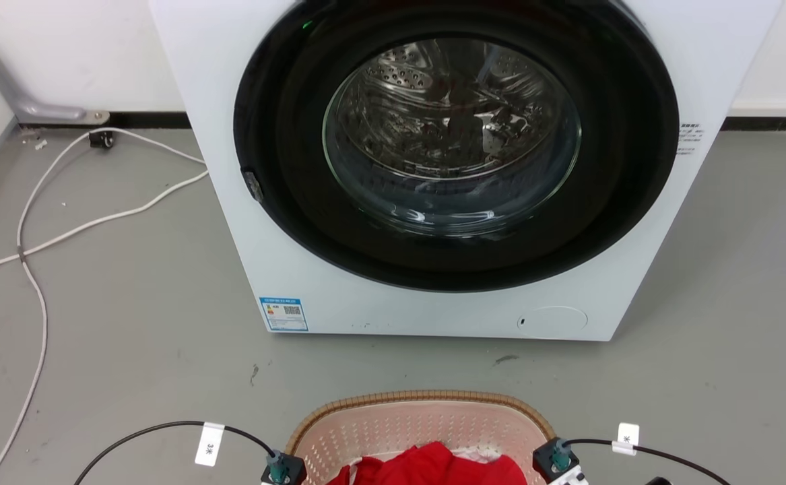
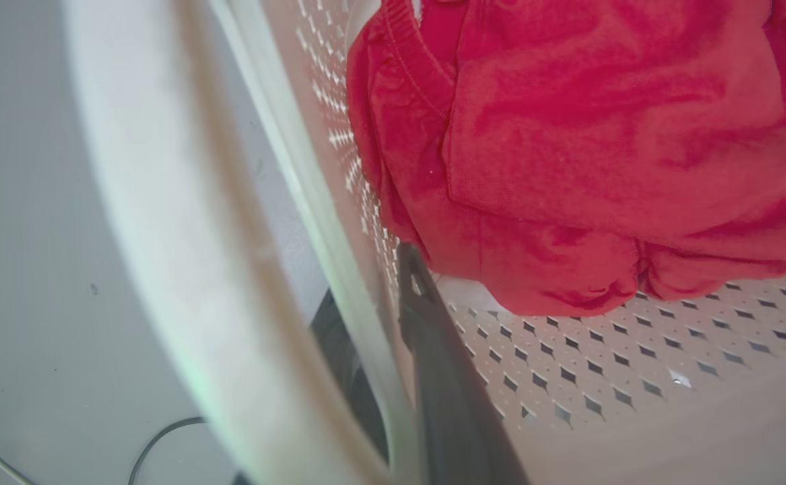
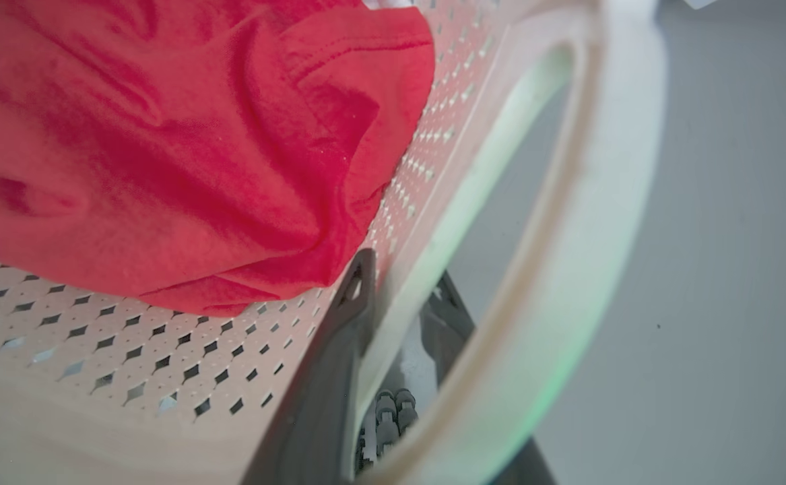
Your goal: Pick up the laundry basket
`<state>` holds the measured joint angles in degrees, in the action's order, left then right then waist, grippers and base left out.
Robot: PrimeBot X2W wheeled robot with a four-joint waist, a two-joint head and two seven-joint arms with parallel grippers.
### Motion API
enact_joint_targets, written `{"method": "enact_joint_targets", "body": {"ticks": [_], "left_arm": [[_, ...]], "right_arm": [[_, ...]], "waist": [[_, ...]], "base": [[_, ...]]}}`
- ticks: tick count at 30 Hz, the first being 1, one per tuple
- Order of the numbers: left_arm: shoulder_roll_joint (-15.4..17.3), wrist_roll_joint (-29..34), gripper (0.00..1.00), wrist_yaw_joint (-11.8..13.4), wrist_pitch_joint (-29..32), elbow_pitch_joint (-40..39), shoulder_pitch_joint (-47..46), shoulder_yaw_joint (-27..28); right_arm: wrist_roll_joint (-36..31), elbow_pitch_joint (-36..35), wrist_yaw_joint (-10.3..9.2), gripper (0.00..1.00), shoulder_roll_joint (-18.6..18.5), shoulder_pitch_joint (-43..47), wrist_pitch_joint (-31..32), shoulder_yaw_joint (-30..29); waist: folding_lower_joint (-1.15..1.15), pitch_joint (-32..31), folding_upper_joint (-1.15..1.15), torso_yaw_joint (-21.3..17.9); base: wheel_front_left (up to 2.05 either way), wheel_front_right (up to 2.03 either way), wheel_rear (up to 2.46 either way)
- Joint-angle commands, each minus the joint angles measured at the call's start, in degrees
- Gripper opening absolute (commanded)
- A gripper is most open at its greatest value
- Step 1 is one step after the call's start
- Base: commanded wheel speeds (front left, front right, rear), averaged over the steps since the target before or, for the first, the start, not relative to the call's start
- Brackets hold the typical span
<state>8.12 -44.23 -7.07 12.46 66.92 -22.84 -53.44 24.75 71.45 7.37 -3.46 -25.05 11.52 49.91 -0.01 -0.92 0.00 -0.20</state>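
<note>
The laundry basket (image 1: 419, 406), pale pink with perforated walls and a brown woven rim, sits at the bottom middle of the head view, in front of the washing machine. A red garment (image 1: 433, 466) lies inside it. My left gripper (image 2: 376, 296) straddles the basket's left wall (image 2: 635, 377) below the white handle (image 2: 164, 236). One dark finger (image 2: 440, 364) is inside and the other outside, shut on the wall. My right gripper (image 3: 399, 286) grips the right wall (image 3: 96, 350) the same way under its handle (image 3: 568, 236). Both wrists flank the basket in the head view.
A white front-loading washing machine (image 1: 635, 289) with a shut dark round door stands just beyond the basket. White cables (image 1: 36, 283) trail over the grey floor at the left. Bare floor lies to either side of the basket.
</note>
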Motion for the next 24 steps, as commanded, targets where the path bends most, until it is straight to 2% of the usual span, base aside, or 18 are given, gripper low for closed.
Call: {"method": "enact_joint_targets", "body": {"ticks": [1, 12, 24], "left_arm": [[-1.04, -0.07, 0.0, -0.66, -0.02, -1.05, 0.03, -0.49], [-0.5, -4.02, 0.0, -0.66, 1.25, -1.07, 0.27, -4.61], [-0.26, -7.28, 0.0, -0.66, 0.65, -0.55, -0.43, -8.06]], "right_arm": [[0.02, -0.89, 0.22, 0.0, 1.06, 0.88, 0.01, 0.74], [5.23, -1.07, 0.42, 0.0, 1.04, 1.08, 2.99, 5.89], [9.91, -1.52, 0.43, 0.0, 0.25, 0.72, 3.62, 10.58]], "waist": [[0.01, -0.42, 0.0, -0.11], [0.01, -2.77, 0.0, -0.59], [0.01, -3.3, 0.0, -0.37]], "base": [[0.0, 0.0, 0.0], [0.0, 0.0, 0.0], [0.0, 0.0, 0.0]]}}
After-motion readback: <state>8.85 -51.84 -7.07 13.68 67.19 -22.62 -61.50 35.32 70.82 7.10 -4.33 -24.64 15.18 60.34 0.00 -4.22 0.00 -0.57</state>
